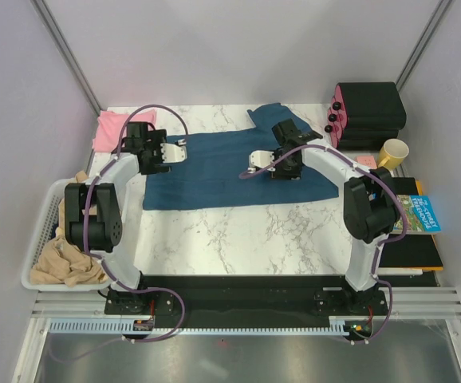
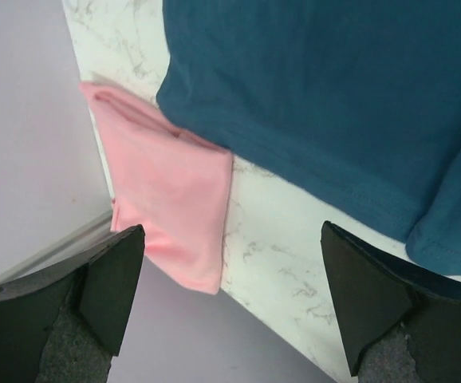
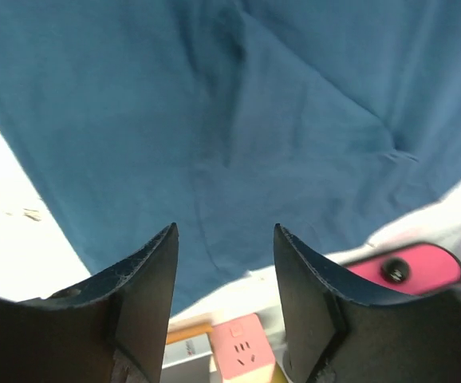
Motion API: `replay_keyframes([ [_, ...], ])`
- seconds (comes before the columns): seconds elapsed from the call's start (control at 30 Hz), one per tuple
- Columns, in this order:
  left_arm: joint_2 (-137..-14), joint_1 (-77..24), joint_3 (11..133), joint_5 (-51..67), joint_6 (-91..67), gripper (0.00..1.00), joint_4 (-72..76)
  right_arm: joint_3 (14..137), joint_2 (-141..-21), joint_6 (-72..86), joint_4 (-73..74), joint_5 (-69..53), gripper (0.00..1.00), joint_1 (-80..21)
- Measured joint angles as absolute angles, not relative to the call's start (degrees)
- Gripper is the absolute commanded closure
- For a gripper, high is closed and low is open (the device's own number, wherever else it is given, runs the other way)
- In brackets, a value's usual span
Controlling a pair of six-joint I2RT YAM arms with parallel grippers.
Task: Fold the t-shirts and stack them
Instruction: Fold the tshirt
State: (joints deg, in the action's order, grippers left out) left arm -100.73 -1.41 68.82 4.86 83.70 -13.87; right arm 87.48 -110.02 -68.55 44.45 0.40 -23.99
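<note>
Marble tabletop (image 1: pixel 238 231), pale walls (image 1: pixel 238 48) all round, teal shirt (image 1: pixel 214 171) spread below both arms. Left gripper (image 2: pixel 230 239) gapes wide, right gripper (image 3: pixel 224 231) parted, both empty. Left wrist view catches the pink shirt (image 2: pixel 175 191) just ahead, overhanging the edge; right wrist view doesn't.

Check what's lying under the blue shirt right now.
The blue shirt lies spread on the marble table, and its edge appears to overlap one edge of the folded pink shirt. Whatever else sits beneath is covered by the cloth and cannot be seen.

The teal shirt (image 1: pixel 214 175) and pink shirt (image 1: pixel 109 128) are matt cloth, the table (image 1: pixel 254 239) smooth marble-look.
</note>
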Motion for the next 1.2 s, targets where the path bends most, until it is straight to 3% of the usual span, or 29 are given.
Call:
replay_keyframes([
  [0.3, -102.4, -3.0, 74.2, 10.6, 85.8, 0.17, -28.0, 88.6, -112.6, -68.4, 46.9, -1.2, 0.5, -25.3],
  [0.77, -104.3, -3.0, 75.0, 10.7, 85.9, 0.18, -33.9, 90.2, -117.8, -66.2, 40.5, -0.2, 0.55, -25.7],
  [0.87, -104.3, -3.0, 75.0, 10.6, 85.4, 0.18, -34.0, 91.0, -119.4, -66.0, 39.2, 0.5, 0.68, -25.8],
  [0.9, -104.3, -3.0, 75.0, 10.6, 85.3, 0.18, -34.0, 91.3, -119.9, -65.9, 38.7, 0.8, 0.82, -25.9],
  [1.0, -104.3, -3.0, 75.0, 10.6, 84.8, 0.18, -33.9, 91.7, -121.0, -65.6, 36.9, 1.8, 1.0, -26.0],
  [1.2, -104.3, -3.0, 74.9, 10.6, 84.2, 0.18, -33.4, 91.7, -121.3, -65.4, 33.6, 3.5, 1.0, -26.2],
])
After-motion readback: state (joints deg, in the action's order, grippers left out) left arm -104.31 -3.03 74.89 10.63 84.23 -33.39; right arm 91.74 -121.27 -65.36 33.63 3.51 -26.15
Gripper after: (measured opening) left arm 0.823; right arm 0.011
